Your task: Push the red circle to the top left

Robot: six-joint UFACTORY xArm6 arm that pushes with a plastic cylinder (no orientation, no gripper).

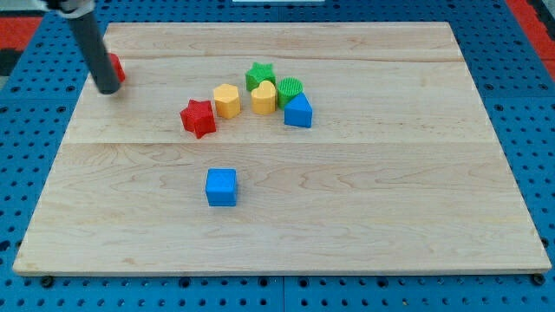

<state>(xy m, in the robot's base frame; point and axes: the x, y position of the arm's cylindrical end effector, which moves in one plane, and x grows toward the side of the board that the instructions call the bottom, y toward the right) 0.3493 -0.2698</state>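
Wooden counter (pixel 347 225) on blue pegboard. Dark rod in the view's upper left, my tip (pixel 107 89) touching the counter near its left edge. Red circle (pixel 115 67) mostly hidden behind the rod, just right of it. Middle cluster: red star (pixel 198 118), yellow hexagon (pixel 227 100), yellow heart (pixel 264 98), green star (pixel 259 74), green circle (pixel 290 88), blue triangle (pixel 298 112). Blue cube (pixel 220 187) alone, below the cluster, well apart from my tip.

A pale wooden board (pixel 347 217) lies on a blue perforated surface (pixel 538 104), evenly lit.
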